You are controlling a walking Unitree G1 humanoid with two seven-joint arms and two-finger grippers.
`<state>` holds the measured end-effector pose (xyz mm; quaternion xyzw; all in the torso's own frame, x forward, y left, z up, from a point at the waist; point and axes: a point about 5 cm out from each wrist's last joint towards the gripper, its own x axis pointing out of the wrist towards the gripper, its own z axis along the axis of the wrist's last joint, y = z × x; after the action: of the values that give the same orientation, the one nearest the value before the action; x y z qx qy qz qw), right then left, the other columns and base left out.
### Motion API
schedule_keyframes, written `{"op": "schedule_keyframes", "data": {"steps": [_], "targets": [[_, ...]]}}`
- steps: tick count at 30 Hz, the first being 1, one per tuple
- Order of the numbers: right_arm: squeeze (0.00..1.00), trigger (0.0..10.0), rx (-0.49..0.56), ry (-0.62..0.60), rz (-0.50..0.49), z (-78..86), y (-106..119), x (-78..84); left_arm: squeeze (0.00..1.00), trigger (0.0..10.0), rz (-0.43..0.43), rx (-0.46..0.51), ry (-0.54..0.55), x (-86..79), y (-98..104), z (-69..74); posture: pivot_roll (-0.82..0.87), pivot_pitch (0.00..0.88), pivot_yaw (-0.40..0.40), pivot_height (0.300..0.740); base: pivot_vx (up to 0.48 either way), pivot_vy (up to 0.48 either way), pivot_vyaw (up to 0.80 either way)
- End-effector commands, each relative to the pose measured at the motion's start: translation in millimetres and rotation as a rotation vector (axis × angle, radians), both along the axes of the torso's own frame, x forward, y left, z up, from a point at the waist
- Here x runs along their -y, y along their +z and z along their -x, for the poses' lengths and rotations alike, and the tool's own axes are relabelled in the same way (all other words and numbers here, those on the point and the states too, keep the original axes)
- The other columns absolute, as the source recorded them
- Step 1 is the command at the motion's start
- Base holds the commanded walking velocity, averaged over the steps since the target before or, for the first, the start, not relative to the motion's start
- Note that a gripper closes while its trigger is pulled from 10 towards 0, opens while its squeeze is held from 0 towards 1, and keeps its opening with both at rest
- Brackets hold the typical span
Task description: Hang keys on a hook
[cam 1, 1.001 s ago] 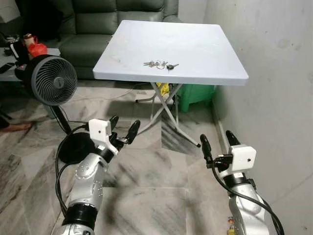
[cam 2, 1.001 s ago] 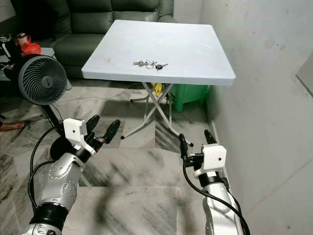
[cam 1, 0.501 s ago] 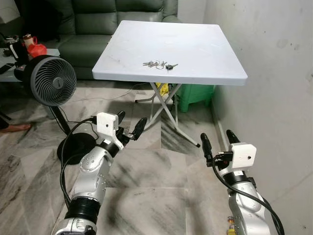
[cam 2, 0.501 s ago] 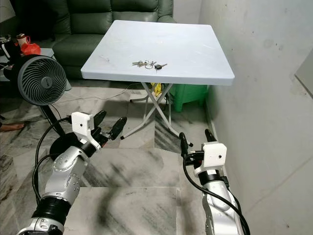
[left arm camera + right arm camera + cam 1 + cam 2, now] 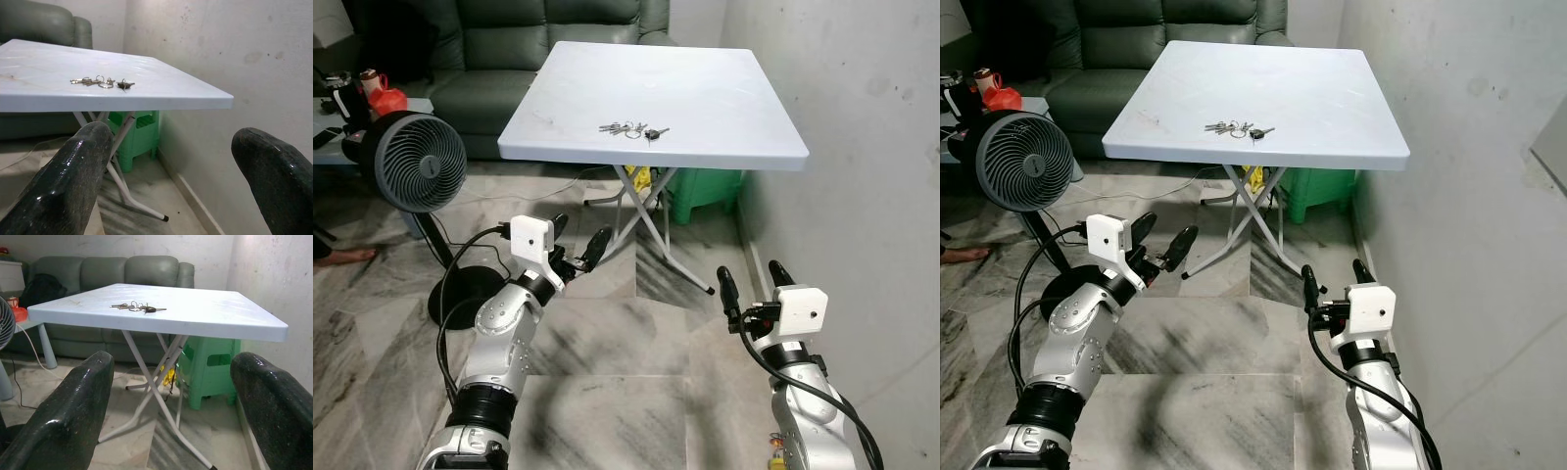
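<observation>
keys (image 5: 632, 129): a small bunch lying flat on the white surface (image 5: 724, 93), close to its near edge and about midway along it; the long axis runs along that edge, loose blades fanned toward the sofa-side end, the dark-headed key at the wall-side end.
hard to make out: single keys and the ring are too small to tell apart; the upper ends of the surface's folding legs (image 5: 646, 220) are hidden by the top.
surface edges: the right edge lies near the bare wall (image 5: 862, 176); the far edge meets the green sofa (image 5: 509, 49); bare top lies all round the bunch.
left gripper (image 5: 578, 247): raised over the floor below and short of the near left corner, jaws apart, holding nothing, well apart from the keys.
right gripper (image 5: 750, 287): lower, near the wall, below the near right corner, jaws apart, holding nothing.
open room: marble floor (image 5: 626, 372) between both arms and the legs.
around: a standing fan (image 5: 419, 163) to the left, a green stool (image 5: 710, 188) under the surface by the wall.
</observation>
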<state>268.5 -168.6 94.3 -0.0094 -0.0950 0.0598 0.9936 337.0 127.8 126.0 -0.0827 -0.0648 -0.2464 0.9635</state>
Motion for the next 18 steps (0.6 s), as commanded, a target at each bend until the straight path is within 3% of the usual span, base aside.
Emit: {"op": "schedule_keyframes", "data": {"steps": [1,18], "targets": [[0.00,10.0,0.022,0.009,0.008,-1.8,6.9,-1.8,0.00,10.0,-0.008,0.004,-0.007,2.2,4.0,-3.4,-0.07,0.025,0.025,0.740,0.322,0.000,0.00],[0.00,10.0,0.022,0.005,0.012,0.3,6.3,-0.4,0.00,10.0,-0.020,0.012,-0.017,5.0,6.1,-5.1,-0.07,0.026,0.030,0.740,0.337,0.000,0.00]]}}
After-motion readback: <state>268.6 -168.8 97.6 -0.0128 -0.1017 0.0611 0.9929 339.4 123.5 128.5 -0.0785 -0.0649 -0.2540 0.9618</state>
